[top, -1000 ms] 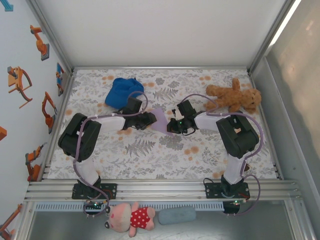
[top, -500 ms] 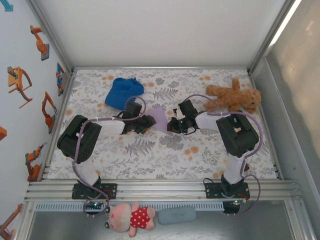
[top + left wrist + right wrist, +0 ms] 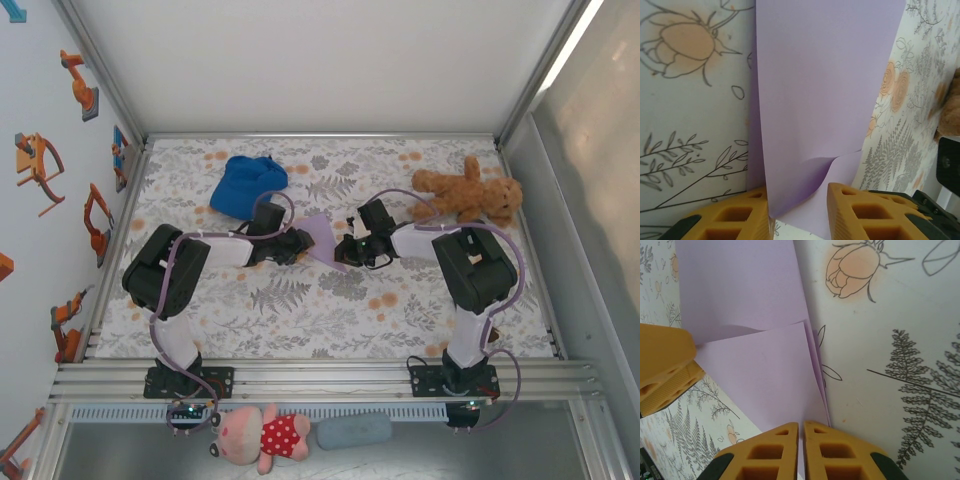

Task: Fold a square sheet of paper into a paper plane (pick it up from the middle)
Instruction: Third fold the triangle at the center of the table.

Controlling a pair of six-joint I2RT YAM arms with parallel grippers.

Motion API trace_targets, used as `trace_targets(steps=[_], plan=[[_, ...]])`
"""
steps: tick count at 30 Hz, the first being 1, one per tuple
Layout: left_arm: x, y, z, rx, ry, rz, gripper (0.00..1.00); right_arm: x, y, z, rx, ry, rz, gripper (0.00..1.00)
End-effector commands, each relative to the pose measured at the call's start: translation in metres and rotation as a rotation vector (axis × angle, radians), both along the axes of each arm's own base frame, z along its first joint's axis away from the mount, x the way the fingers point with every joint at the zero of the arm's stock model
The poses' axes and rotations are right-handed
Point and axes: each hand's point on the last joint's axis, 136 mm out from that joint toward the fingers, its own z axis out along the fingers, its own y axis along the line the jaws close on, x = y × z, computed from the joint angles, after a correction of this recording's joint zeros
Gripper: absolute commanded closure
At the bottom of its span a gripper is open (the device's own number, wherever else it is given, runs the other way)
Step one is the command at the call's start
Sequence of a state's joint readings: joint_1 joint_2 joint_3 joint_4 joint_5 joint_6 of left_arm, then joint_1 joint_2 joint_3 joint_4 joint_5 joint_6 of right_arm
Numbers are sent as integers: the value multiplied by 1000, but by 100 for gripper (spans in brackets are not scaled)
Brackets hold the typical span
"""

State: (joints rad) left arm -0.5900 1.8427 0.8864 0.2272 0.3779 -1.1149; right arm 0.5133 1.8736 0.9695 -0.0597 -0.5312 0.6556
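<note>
**Clerk:** Item one?

**Checker:** Sheet of paper point(image 3: 322, 238), lavender, thin. It lies mid-table between the two arms, partly folded. One flap sits over the layer below, and in the right wrist view their edges are close but not quite matched. It is not yet a plane.

**Clerk:** Holders?

**Checker:** Right gripper point(image 3: 801, 432): fingers pressed almost together, with their tips pressing down on top of the sheet. Left gripper point(image 3: 797, 200): jaws part-way open, one on each side of the opposite edge. The gap is far wider than the paper, so I judge that it grips nothing. A small curl stands in the sheet just ahead of those jaws.

**Clerk:** Hazards?

**Checker:** Three, all judgement.
- If the left jaws close on that curl, they could press in a stray crease and skew the fold.
- If the arms draw apart while both are clamped, paper this thin could tear.
- If the right pinch slips, the flap may spring up and lose its alignment.

**Clerk:** Surroundings?

**Checker:**
- Table point(image 3: 300, 320), with a floral cover.
- Blue cap point(image 3: 247, 183), crumpled, at the far left, near the left arm but apart from the sheet.
- Teddy bear point(image 3: 465, 195), at the far right, beside the right arm.

**Clerk:** Containers and contents?

**Checker:** No box, tray or bowl to list. The cap lies in a heap, and I cannot tell whether anything is inside it.
</note>
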Motion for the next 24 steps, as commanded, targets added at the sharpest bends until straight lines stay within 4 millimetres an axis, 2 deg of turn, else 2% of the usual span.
trace_targets(steps=[1,7,18,24], plan=[[8,-6,12,-67,-21,-1,67,-7,-13,-24,-65,49,-25,89],[9,-13,15,-110,-32,-51,67,-7,-15,-25,-66,50,-24,89],[8,-13,5,-133,-55,-164,67,-5,-11,-18,-46,29,2,89],[4,-9,-1,-115,-51,-182,75,-3,-11,-14,-41,9,8,87]])
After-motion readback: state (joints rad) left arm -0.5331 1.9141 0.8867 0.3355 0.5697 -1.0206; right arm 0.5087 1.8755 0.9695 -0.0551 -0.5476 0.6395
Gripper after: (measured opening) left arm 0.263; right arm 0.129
